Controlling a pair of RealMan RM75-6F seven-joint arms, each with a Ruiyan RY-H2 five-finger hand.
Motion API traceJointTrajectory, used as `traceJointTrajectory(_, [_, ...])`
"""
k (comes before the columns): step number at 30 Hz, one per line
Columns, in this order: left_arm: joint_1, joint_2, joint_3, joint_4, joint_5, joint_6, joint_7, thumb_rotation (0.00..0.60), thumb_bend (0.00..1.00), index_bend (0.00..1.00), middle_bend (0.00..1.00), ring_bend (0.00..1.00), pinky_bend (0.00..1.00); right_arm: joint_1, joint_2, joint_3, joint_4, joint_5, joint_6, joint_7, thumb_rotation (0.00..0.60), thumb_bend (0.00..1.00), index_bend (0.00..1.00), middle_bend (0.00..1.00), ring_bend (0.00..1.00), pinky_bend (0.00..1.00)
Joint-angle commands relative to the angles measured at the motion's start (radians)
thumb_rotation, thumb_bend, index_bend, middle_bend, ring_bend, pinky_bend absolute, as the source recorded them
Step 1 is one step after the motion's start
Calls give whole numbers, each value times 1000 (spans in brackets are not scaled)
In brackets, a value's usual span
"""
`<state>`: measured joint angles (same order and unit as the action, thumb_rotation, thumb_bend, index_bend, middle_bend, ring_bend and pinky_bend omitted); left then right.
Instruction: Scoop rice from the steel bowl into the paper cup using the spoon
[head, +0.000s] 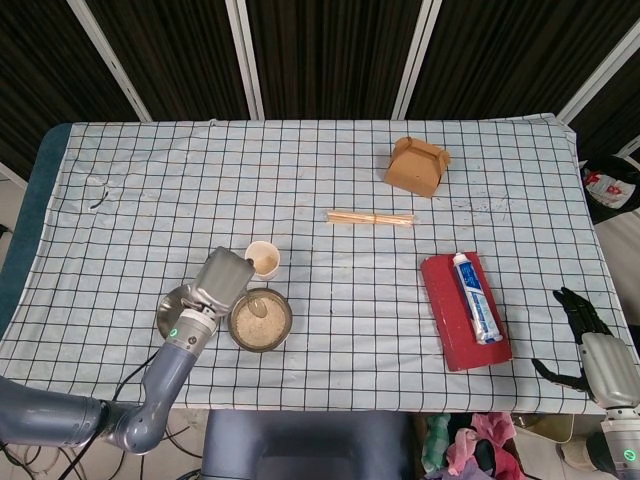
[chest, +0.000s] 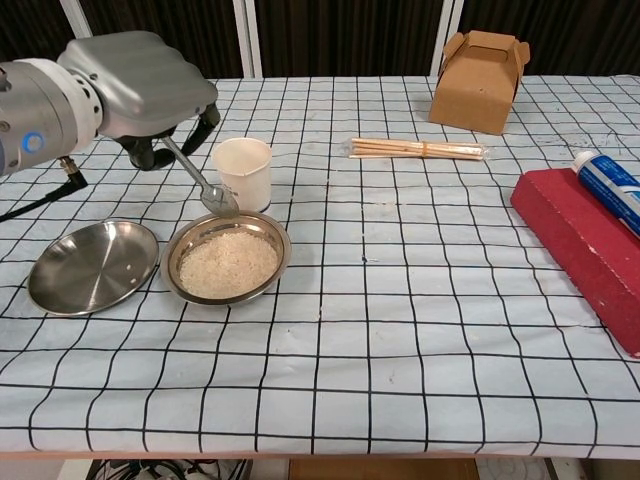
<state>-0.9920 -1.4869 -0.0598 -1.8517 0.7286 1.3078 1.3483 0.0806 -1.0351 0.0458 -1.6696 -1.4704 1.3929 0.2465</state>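
Now, from the head view, the left hand (head: 222, 279) grasps the spoon (head: 256, 305) over the steel bowl (head: 261, 320); the paper cup (head: 263, 259) stands at 12 o'clock from it. The right hand (head: 592, 345) hangs released off the table.

From the chest view, the spoon points steeply down; if it digs against the rim (chest: 262, 222), the bowl may tip or slide.

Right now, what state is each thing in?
left hand: holds the spoon
spoon: tilted down over the bowl's rim
steel bowl: holds rice
paper cup: upright
steel lid: off, beside the bowl
takeout box: closed
right hand: off the table, holding nothing
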Motion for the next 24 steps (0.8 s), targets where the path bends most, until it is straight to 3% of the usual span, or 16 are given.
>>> traceJointTrajectory(1, [-18,-30,27,3,-11,26,69,600,458,721,1000,1000,1000,0,1,0,-1,0,0,4,600,162,0,0,0,176])
traceJointTrajectory(11, [-69,-94,109,66,24,41,272,600,469,757,1000,1000,1000,-1,3,3,-5,4,0,27,600,162,0,0,0,176])
traceJointTrajectory(24, [-119,-124,165,105,30,18,440,600,473,772,1000,1000,1000,-1,5,6,-6,7,-1,43,600,162,0,0,0,176])
